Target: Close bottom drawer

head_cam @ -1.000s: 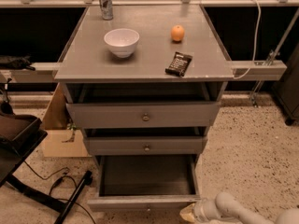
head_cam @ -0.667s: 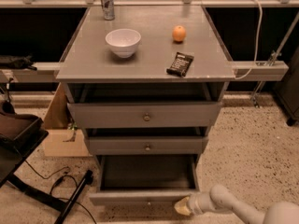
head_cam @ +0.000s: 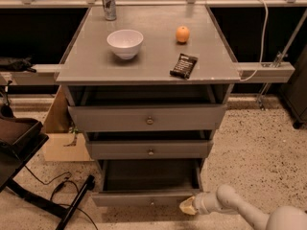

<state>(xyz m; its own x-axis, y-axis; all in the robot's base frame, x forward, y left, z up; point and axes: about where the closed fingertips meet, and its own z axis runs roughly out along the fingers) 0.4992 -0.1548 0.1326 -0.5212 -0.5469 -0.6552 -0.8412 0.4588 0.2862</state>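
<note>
Bottom drawer (head_cam: pixel 146 198) stood open; our gripper (head_cam: pixel 188 205) had moved left to its front's right corner, pushing it shut. The jaws were shut.

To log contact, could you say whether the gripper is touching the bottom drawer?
Yes: camera view shows the gripper against the bottom drawer's front right corner, pushing it shut.

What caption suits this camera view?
Gripper at a front corner of the open bottom drawer; bowl, orange and can above.
</note>
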